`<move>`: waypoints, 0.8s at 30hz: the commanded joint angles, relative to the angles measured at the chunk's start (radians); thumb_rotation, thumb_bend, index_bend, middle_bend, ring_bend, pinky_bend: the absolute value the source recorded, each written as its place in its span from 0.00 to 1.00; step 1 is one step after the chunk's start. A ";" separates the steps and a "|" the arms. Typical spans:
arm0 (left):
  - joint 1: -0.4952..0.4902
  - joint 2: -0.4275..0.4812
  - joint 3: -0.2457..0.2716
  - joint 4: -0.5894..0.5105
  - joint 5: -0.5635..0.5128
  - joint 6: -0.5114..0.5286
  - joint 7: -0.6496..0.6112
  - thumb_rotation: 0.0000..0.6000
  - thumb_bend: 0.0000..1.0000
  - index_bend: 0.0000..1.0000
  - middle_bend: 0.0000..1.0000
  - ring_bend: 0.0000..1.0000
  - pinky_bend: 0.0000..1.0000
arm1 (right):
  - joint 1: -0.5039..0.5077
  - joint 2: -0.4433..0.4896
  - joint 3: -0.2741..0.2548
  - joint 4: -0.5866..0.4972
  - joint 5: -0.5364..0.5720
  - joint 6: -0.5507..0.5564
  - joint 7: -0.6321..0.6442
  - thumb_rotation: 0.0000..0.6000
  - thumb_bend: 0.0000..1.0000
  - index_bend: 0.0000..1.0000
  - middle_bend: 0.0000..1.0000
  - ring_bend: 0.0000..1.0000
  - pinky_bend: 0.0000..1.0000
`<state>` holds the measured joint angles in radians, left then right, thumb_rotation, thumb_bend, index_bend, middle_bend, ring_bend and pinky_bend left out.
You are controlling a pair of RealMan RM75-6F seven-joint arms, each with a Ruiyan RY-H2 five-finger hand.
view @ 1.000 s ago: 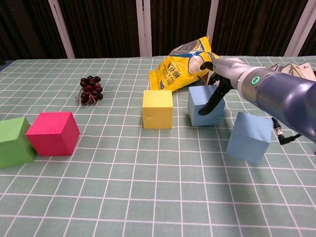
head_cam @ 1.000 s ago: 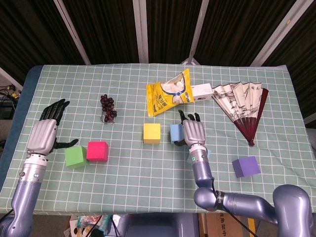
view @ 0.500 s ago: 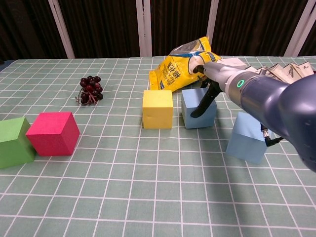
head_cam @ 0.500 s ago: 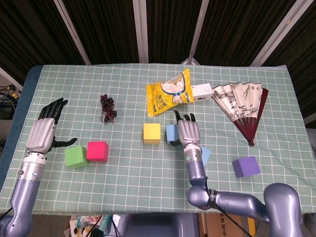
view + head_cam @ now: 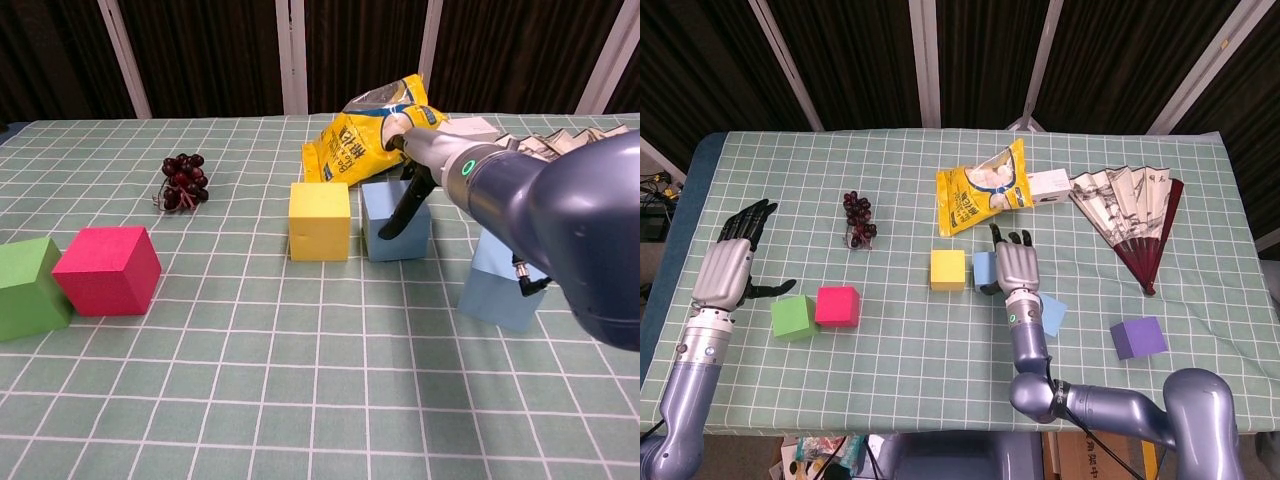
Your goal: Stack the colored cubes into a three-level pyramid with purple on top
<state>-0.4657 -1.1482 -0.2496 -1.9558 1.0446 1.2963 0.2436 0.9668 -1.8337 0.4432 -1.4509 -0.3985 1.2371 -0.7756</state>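
6 cubes sit on the checked tablecloth [image 5: 940,360], none stacked yet. Over the last second the right hand [image 5: 1012,266] has slid the blue cube [image 5: 395,222] leftward along the cloth, and the gap to the yellow cube [image 5: 320,221] has narrowed to a thin strip; they now stand just beside each other, not quite touching in the chest view. The right hand's fingers [image 5: 405,208] lie against the blue cube's right and front faces. Whether they clasp it or only push it, I cannot tell, since the arm hides much of the hand.

That shift reads as the start of a base row: yellow and blue side by side near the table's middle. A 2nd, paler blue cube [image 5: 502,279] rests close behind the right arm, nearer the robot, and looks like the natural 3rd base piece.

The left hand [image 5: 732,268] hovers spread and holding nothing beside the green cube [image 5: 792,317], which touches the red cube [image 5: 837,305]; both are well apart from the base row. The purple cube [image 5: 1138,337], meant for the top, lies alone at the right, untouched. Judged from this, the task is at an early stage, with 0 upper levels placed.

Grapes [image 5: 859,218], a yellow snack bag [image 5: 982,190] and a folding fan [image 5: 1132,215] lie further back.
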 commanded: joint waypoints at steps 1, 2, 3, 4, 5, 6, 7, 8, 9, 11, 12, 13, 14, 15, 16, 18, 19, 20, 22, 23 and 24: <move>0.000 0.000 0.000 0.001 -0.001 -0.001 -0.002 1.00 0.12 0.00 0.00 0.00 0.00 | 0.004 -0.006 0.003 0.008 0.005 0.001 -0.003 1.00 0.14 0.00 0.46 0.15 0.00; 0.000 0.000 0.000 0.001 -0.002 -0.002 -0.003 1.00 0.13 0.00 0.00 0.00 0.00 | 0.005 -0.008 0.005 0.012 0.008 0.001 -0.004 1.00 0.14 0.00 0.46 0.15 0.00; 0.000 0.000 0.000 0.002 -0.002 -0.004 -0.003 1.00 0.12 0.00 0.00 0.00 0.00 | 0.006 -0.011 0.007 0.016 0.011 0.001 -0.005 1.00 0.14 0.00 0.46 0.15 0.00; 0.000 0.000 0.000 0.001 -0.003 -0.005 -0.004 1.00 0.13 0.00 0.00 0.00 0.00 | 0.007 -0.014 0.010 0.019 0.015 0.000 -0.004 1.00 0.14 0.00 0.46 0.15 0.00; -0.001 0.001 0.000 0.002 -0.003 -0.006 -0.004 1.00 0.13 0.00 0.00 0.00 0.00 | 0.008 -0.016 0.013 0.023 0.018 -0.001 -0.005 1.00 0.14 0.00 0.46 0.15 0.00; -0.001 0.001 0.001 0.002 -0.003 -0.007 -0.004 1.00 0.13 0.00 0.00 0.00 0.00 | 0.009 -0.017 0.013 0.025 0.019 -0.001 -0.006 1.00 0.14 0.00 0.46 0.15 0.00; -0.001 0.000 0.001 0.003 -0.004 -0.007 -0.003 1.00 0.13 0.00 0.00 0.00 0.00 | 0.010 -0.019 0.014 0.028 0.021 -0.002 -0.007 1.00 0.14 0.00 0.46 0.15 0.00; -0.001 0.000 0.001 0.004 -0.006 -0.008 -0.002 1.00 0.13 0.00 0.00 0.00 0.00 | 0.011 -0.021 0.015 0.031 0.023 -0.004 -0.007 1.00 0.14 0.00 0.46 0.15 0.00; -0.002 0.000 0.001 0.004 -0.008 -0.010 -0.003 1.00 0.13 0.00 0.00 0.00 0.00 | 0.012 -0.022 0.016 0.034 0.024 -0.005 -0.007 1.00 0.14 0.00 0.46 0.15 0.00; -0.002 0.000 0.001 0.005 -0.011 -0.012 -0.002 1.00 0.13 0.00 0.00 0.00 0.00 | 0.013 -0.025 0.016 0.040 0.022 -0.005 -0.007 1.00 0.14 0.00 0.46 0.15 0.00; -0.003 0.000 0.001 0.005 -0.012 -0.012 -0.002 1.00 0.13 0.00 0.00 0.00 0.00 | 0.014 -0.027 0.018 0.043 0.023 -0.005 -0.006 1.00 0.14 0.00 0.46 0.15 0.00; -0.003 0.000 0.001 0.006 -0.012 -0.013 -0.003 1.00 0.13 0.00 0.00 0.00 0.00 | 0.014 -0.029 0.021 0.045 0.025 -0.005 -0.005 1.00 0.14 0.00 0.46 0.15 0.00; -0.003 0.000 0.001 0.006 -0.012 -0.013 -0.003 1.00 0.13 0.00 0.00 0.00 0.00 | 0.015 -0.030 0.023 0.047 0.027 -0.004 -0.005 1.00 0.14 0.00 0.46 0.15 0.00; -0.003 0.000 0.001 0.006 -0.013 -0.013 -0.003 1.00 0.13 0.00 0.00 0.00 0.00 | 0.015 -0.031 0.024 0.047 0.028 -0.004 -0.006 1.00 0.14 0.00 0.46 0.15 0.00; -0.003 0.000 0.001 0.007 -0.014 -0.015 -0.004 1.00 0.13 0.00 0.00 0.00 0.00 | 0.016 -0.032 0.025 0.048 0.031 -0.004 -0.008 1.00 0.14 0.00 0.46 0.15 0.00; -0.003 0.000 0.001 0.008 -0.015 -0.016 -0.004 1.00 0.13 0.00 0.00 0.00 0.00 | 0.017 -0.034 0.026 0.050 0.034 -0.002 -0.011 1.00 0.14 0.00 0.46 0.15 0.00; -0.003 0.000 0.001 0.008 -0.015 -0.016 -0.005 1.00 0.12 0.00 0.00 0.00 0.00 | 0.017 -0.035 0.027 0.051 0.034 -0.001 -0.011 1.00 0.14 0.00 0.46 0.15 0.00; -0.003 0.000 0.001 0.008 -0.015 -0.016 -0.005 1.00 0.12 0.00 0.00 0.00 0.00 | 0.018 -0.037 0.028 0.052 0.035 0.001 -0.012 1.00 0.14 0.00 0.46 0.15 0.00; -0.003 0.001 0.000 0.008 -0.014 -0.015 -0.005 1.00 0.12 0.00 0.00 0.00 0.00 | 0.018 -0.039 0.031 0.054 0.039 0.003 -0.013 1.00 0.14 0.00 0.46 0.15 0.00; -0.003 0.001 0.000 0.008 -0.014 -0.014 -0.005 1.00 0.13 0.00 0.00 0.00 0.00 | 0.019 -0.040 0.032 0.055 0.041 0.004 -0.014 1.00 0.14 0.00 0.46 0.15 0.00; -0.003 0.001 0.000 0.008 -0.014 -0.015 -0.006 1.00 0.13 0.00 0.00 0.00 0.00 | 0.019 -0.041 0.034 0.054 0.043 0.006 -0.015 1.00 0.14 0.00 0.46 0.15 0.00</move>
<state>-0.4687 -1.1473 -0.2496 -1.9481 1.0304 1.2817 0.2374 0.9856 -1.8747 0.4768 -1.3965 -0.3558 1.2423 -0.7901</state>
